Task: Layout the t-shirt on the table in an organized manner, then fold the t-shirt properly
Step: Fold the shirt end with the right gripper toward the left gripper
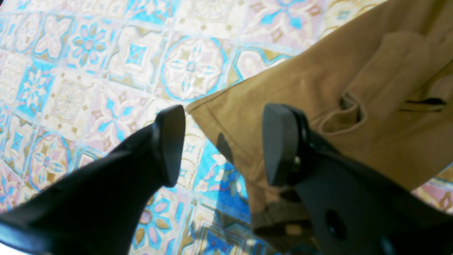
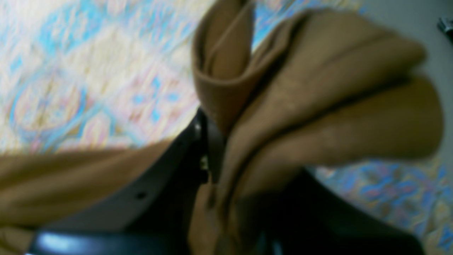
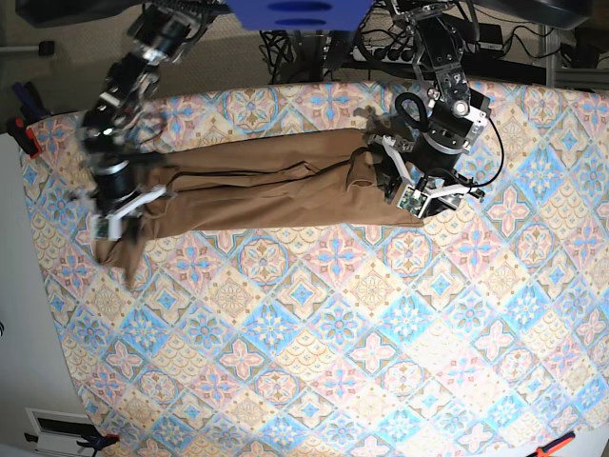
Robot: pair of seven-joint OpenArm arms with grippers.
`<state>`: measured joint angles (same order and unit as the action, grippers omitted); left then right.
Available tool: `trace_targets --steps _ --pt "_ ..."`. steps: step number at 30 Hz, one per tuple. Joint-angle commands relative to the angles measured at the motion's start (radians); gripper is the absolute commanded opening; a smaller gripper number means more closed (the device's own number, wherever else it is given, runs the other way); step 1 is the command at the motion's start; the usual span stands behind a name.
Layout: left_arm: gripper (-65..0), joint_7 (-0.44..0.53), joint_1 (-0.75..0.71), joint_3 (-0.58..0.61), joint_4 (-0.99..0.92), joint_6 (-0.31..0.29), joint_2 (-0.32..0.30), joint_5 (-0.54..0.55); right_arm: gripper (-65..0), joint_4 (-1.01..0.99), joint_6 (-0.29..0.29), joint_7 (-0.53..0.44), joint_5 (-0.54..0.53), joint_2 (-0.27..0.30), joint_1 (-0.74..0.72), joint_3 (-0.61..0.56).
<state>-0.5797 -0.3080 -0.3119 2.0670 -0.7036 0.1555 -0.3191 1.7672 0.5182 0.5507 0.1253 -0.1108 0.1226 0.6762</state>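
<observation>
Fabric of the plain tan-brown short-sleeved t-shirt (image 3: 276,190) is stretched along the far edge of the pastel tile-patterned table (image 3: 314,352) — bunched cloth is pinched in the right gripper (image 2: 216,141) fingers; the left gripper (image 1: 223,145) fingers are parted, empty, over a shirt corner.

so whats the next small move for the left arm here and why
Probably lower the left gripper a little and close it on the t-shirt corner. Its jaws are open, straddling that corner above the table, gripping nothing, while the right gripper already pinches bunched fabric at the far end. With both ends held, the rumpled shirt could be stretched flat.
</observation>
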Motion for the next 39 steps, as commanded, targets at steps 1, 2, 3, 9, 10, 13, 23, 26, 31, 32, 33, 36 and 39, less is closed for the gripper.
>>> trace_targets --steps 1,2,3,9,10,13,23,26,31,32,33,36,39 --pt "-31.2 0.02 0.003 0.003 0.017 0.005 0.002 0.01 -65.0 0.023 0.007 -0.053 0.003 -0.011 0.001 -0.023" --pt "-31.2 0.02 0.003 0.003 0.017 0.005 0.002 0.01 -65.0 0.023 0.007 -0.087 0.024 -0.023 0.021 -0.042" --pt "-31.2 0.02 0.003 0.003 0.017 0.005 0.002 0.01 -65.0 0.023 0.007 -0.122 0.044 -0.033 0.041 -0.056" --pt "-31.2 0.02 0.002 0.003 0.017 0.005 0.002 0.01 -65.0 0.023 0.001 -0.303 0.084 -0.04 0.171 -0.152" --pt "-31.2 0.019 0.002 0.003 0.017 0.005 0.002 0.01 -65.0 0.023 -0.014 -0.323 0.086 -0.04 0.187 -0.164" --pt "-31.2 0.019 0.002 0.003 0.017 0.005 0.002 0.01 -65.0 0.023 -0.071 -0.381 0.089 -0.04 0.237 -0.207" --pt "-31.3 0.017 0.0 0.003 0.017 0.005 0.002 0.01 -65.0 0.023 -0.085 -0.446 0.141 -0.039 0.295 -0.365" --pt "-31.3 0.017 0.0 0.003 0.017 0.005 0.002 0.004 -65.0 0.017 -0.102 -0.456 0.219 -0.039 0.294 -0.422" --pt "-31.3 0.017 0.0 0.003 0.016 0.005 0.002 -0.044 -65.0 0.012 -0.198 -0.462 0.276 -0.039 0.291 -0.484" --pt "-31.3 0.017 0.0 0.003 0.016 0.005 0.002 -0.047 -65.0 0.01 -0.211 -0.462 0.285 -0.037 0.291 -0.493" --pt "-31.3 0.017 0.0 0.003 0.016 0.005 0.002 -0.047 -65.0 0.004 -0.221 -0.462 0.291 -0.037 0.289 -0.5" --pt "-31.3 0.017 0.0 0.003 0.016 0.005 0.002 -0.047 -65.0 -0.045 -0.232 -0.461 0.316 -0.037 0.289 -0.5" --pt "-31.3 0.017 0.0 0.003 0.016 0.005 0.002 -0.047 -65.0 -0.085 -0.232 -0.461 0.35 -0.037 0.289 -0.497"
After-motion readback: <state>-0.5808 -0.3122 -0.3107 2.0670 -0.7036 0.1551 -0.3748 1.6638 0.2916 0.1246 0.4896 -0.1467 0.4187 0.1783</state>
